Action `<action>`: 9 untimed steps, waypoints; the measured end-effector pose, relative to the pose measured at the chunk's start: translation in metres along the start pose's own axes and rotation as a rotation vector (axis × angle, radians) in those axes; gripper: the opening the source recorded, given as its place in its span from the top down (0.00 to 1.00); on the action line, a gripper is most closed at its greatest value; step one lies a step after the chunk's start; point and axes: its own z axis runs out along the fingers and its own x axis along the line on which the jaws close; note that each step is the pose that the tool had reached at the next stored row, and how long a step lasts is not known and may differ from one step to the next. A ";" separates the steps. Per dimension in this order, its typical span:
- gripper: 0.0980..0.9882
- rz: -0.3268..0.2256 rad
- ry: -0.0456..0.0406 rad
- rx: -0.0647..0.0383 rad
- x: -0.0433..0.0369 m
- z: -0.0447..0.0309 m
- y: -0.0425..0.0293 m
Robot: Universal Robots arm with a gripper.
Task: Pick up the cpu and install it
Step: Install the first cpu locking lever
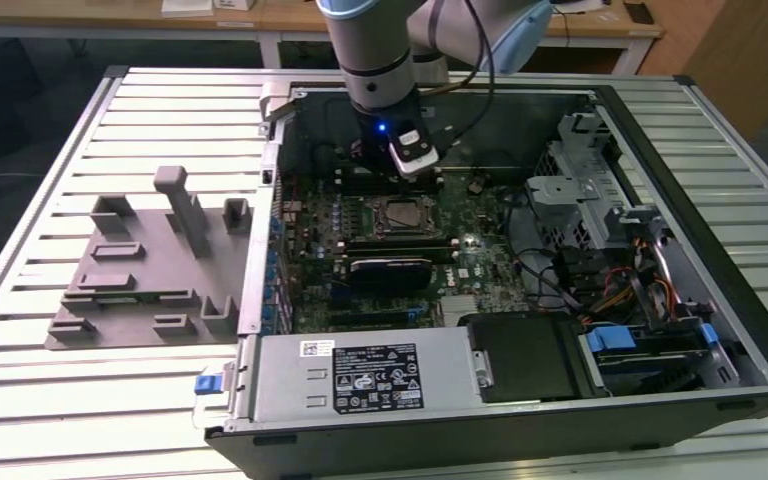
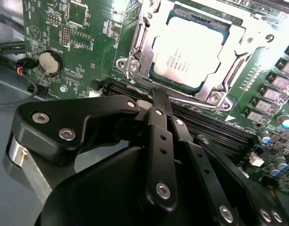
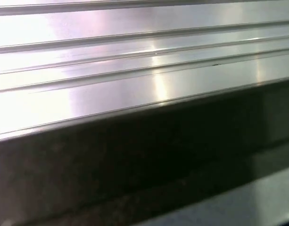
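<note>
The slatted metal table carries an open computer case at centre frame in the exterior view. Grey fixture tray lies at left. The motherboard holds the cpu, seated in its socket, upper centre of the second wrist view. The gripper hangs just beside the socket, fingers pressed together, holding nothing.

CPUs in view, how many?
1. The cpu sits in the motherboard socket under its metal frame, just beyond the gripper in the second wrist view; also seen mid-board in the exterior view. Others may be hidden.
</note>
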 end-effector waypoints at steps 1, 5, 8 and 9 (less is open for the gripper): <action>0.99 0.006 -0.0008 0.001 0.0002 0.0003 0.0003; 0.99 0.028 -0.0028 0.003 0.0006 0.0017 0.0006; 0.99 0.046 -0.0053 0.007 0.0009 0.0023 0.0011; 0.99 0.052 -0.0060 0.008 0.0010 0.0024 0.0013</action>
